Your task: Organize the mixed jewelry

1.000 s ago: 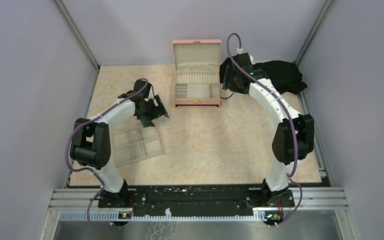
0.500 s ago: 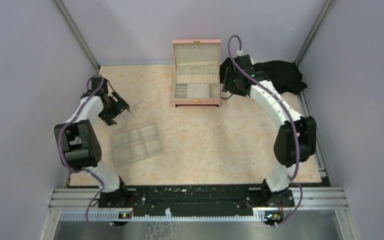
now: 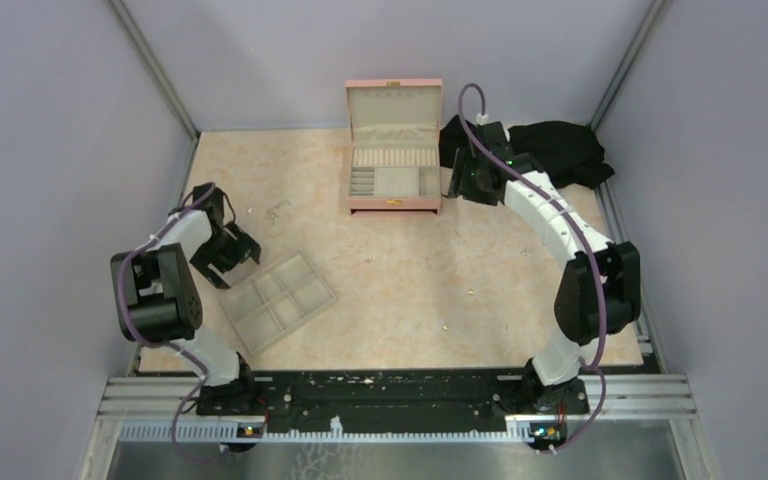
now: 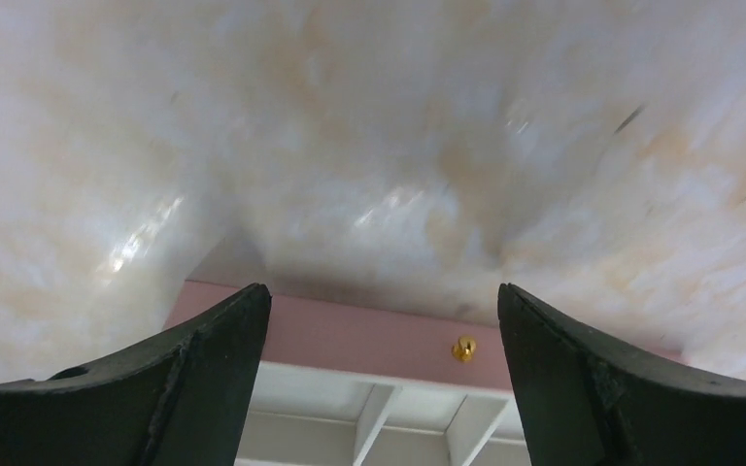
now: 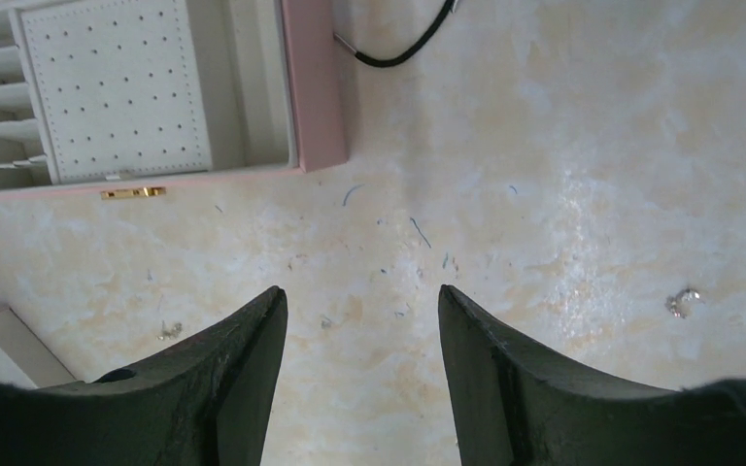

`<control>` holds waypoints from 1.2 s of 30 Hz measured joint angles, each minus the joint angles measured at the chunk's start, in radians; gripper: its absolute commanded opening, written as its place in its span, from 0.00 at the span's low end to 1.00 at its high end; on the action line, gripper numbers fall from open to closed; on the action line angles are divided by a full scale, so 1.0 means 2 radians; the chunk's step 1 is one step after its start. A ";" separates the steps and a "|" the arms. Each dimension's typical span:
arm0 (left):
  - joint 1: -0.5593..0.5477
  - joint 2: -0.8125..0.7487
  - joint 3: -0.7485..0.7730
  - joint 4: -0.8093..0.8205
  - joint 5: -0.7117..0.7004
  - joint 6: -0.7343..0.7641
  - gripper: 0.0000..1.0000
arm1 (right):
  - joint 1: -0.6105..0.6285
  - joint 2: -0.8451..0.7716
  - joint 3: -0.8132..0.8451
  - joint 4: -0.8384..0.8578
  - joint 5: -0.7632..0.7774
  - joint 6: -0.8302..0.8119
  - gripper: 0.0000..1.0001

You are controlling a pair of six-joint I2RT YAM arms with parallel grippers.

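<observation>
My left claw (image 3: 236,256) hangs low at the left side of the counter (image 3: 520,270), just beyond the far-left edge of the six-compartment tray (image 3: 278,302), which lies askew. The claw is released. In my left wrist view its two fingers (image 4: 185,379) stand wide apart with nothing between them. Past the gap I see a pink wall with a small gold stud (image 4: 463,348) and pale dividers behind it. That view is smeared, so I cannot tell more.

My right claw (image 3: 457,182) sits at the right end of the pink box (image 3: 393,203), whose lid stands upright at the back. A black cloth (image 3: 560,148) lies behind that arm. This claw is released too, its fingers (image 5: 233,379) parted above the counter and grasping nothing.

The mixed jewelry (image 3: 272,212) lies loose on the counter. A small cluster sits between my left claw and the box, and single specks (image 3: 370,259) lie well apart across the middle. My right wrist view shows one pale ring-like piece (image 5: 682,302) to the right of my fingers, and a black cable (image 5: 398,50) just beside the box's corner.
</observation>
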 measured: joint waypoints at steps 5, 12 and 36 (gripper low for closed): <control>0.000 -0.074 -0.046 -0.024 0.001 -0.013 0.94 | 0.000 -0.042 -0.048 -0.008 0.006 -0.001 0.59; -0.019 -0.129 -0.012 -0.032 0.002 -0.007 0.98 | 0.000 -0.123 -0.153 -0.021 0.010 0.001 0.59; -0.269 -0.093 0.107 0.008 0.048 0.072 0.98 | 0.081 -0.159 -0.327 -0.018 0.006 0.083 0.37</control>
